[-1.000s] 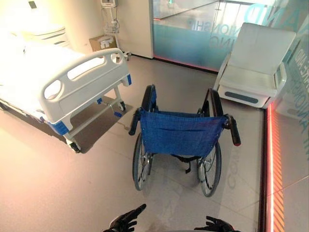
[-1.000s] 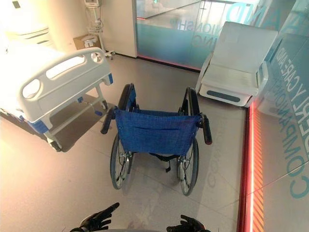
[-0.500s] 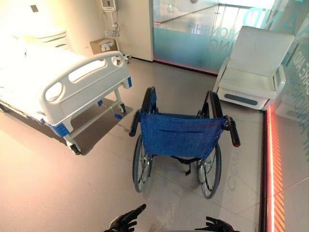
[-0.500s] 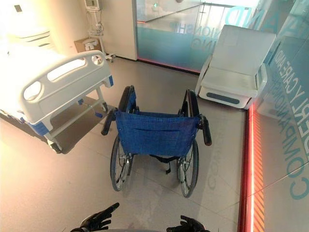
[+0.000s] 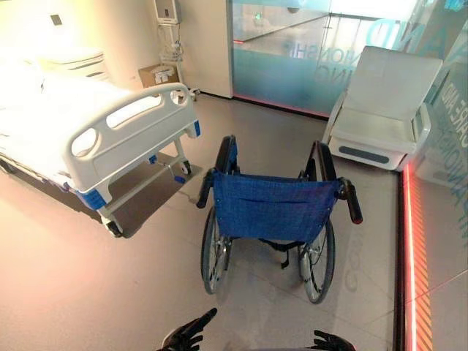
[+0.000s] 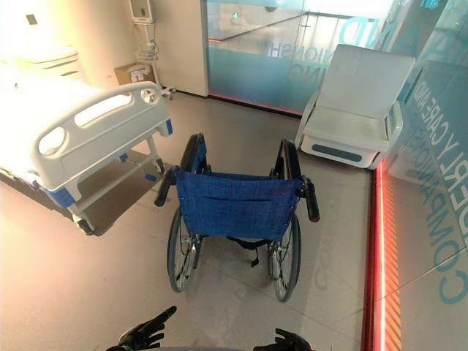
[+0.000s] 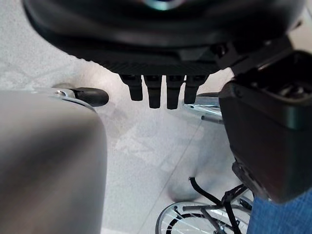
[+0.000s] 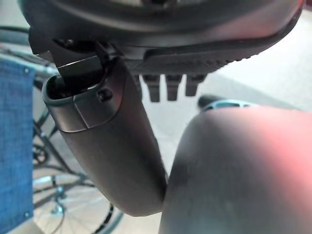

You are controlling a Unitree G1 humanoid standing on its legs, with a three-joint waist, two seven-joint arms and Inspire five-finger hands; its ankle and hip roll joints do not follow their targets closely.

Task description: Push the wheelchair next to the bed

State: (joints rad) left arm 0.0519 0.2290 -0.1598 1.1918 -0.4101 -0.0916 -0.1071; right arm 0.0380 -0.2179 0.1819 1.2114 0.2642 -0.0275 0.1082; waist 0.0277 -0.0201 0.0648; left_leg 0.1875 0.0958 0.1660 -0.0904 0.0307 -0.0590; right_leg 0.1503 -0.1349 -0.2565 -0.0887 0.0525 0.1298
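A wheelchair with a blue cloth backrest (image 5: pixel 274 207) stands in the middle of the floor, its back toward me. Its black push handles stick out at the left (image 5: pixel 205 189) and the right (image 5: pixel 354 205). The white hospital bed (image 5: pixel 131 135) lies to the left, its footboard a short way from the chair's left wheel. My left hand (image 5: pixel 191 335) and right hand (image 5: pixel 330 342) hang low at the near edge, both open and holding nothing, well short of the handles. The left wrist view shows straight fingers (image 7: pixel 158 92) over a wheel (image 7: pixel 195 219). Blue cloth (image 8: pixel 12 146) appears beside the thumb (image 8: pixel 112 146) in the right wrist view.
A white recliner (image 5: pixel 384 110) stands at the back right against a frosted glass wall (image 5: pixel 292 51). A glowing red strip (image 5: pixel 407 256) runs along the floor on the right. A cardboard box (image 5: pixel 157 73) and a white cabinet (image 5: pixel 77 58) sit beyond the bed.
The whole picture has shifted a little, so the camera has moved. The wheelchair and the bed stand where they were, and both hands stay low and open.
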